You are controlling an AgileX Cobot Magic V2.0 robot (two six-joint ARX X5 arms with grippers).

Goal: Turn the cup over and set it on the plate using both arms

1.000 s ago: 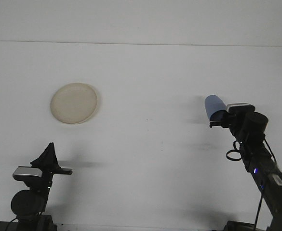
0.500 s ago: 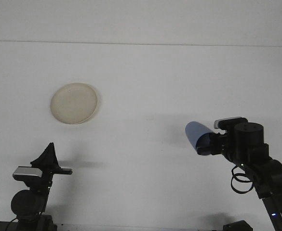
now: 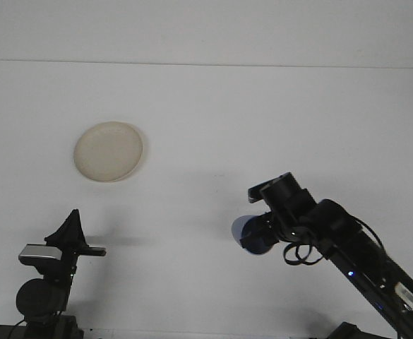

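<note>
Right gripper (image 3: pixel 257 237) clenched on the blue cup (image 3: pixel 247 231), held at a tilt above the table (image 3: pixel 262 106), right of centre. Left gripper (image 3: pixel 70 227) rests low; fingers closed. Plate (image 3: pixel 109 151) lies well apart, far left. Risk: cup slipping during handover, since the grasp looks shallow

Blue cup (image 3: pixel 247 232) in the right tool (image 3: pixel 257 239), well apart from the cream plate (image 3: pixel 109 151) on the white table (image 3: pixel 262 120).

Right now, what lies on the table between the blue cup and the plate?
Nothing: in the front view, the table is bare between the blue cup in the right end effector and the plate.
</note>
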